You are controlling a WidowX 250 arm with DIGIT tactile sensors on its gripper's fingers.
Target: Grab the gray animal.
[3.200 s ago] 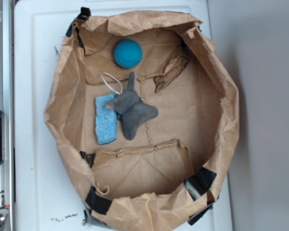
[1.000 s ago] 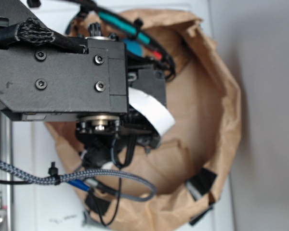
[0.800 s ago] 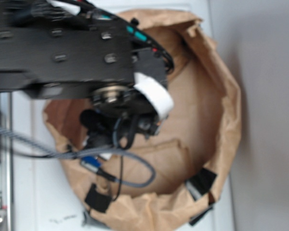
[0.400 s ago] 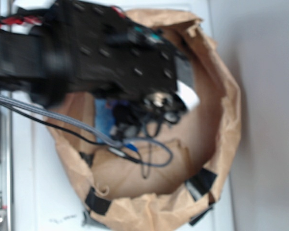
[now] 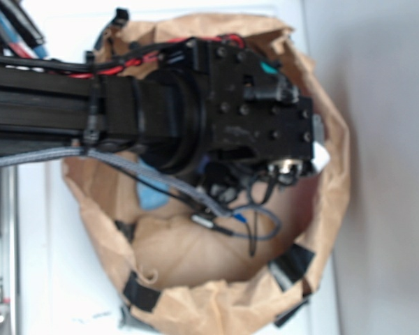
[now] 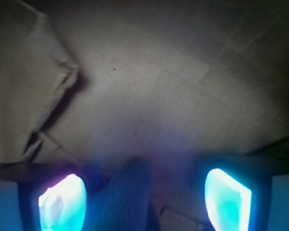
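Two glowing fingers (image 6: 144, 199) show at the bottom of the wrist view, one left (image 6: 62, 202) and one right, spread wide with nothing held. Between them, closer to the left one, a gray fuzzy limb of the animal (image 6: 123, 192) pokes up from the bottom edge. Its long way points up the picture, away from the fingers. From outside, the arm (image 5: 195, 115) hides the animal inside the paper bag (image 5: 328, 174).

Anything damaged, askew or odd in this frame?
The brown paper bag is crumpled, its rim rolled down and patched with black tape. In the wrist view, the open pincer has a gray shape, seemingly the gray animal, between its tips.
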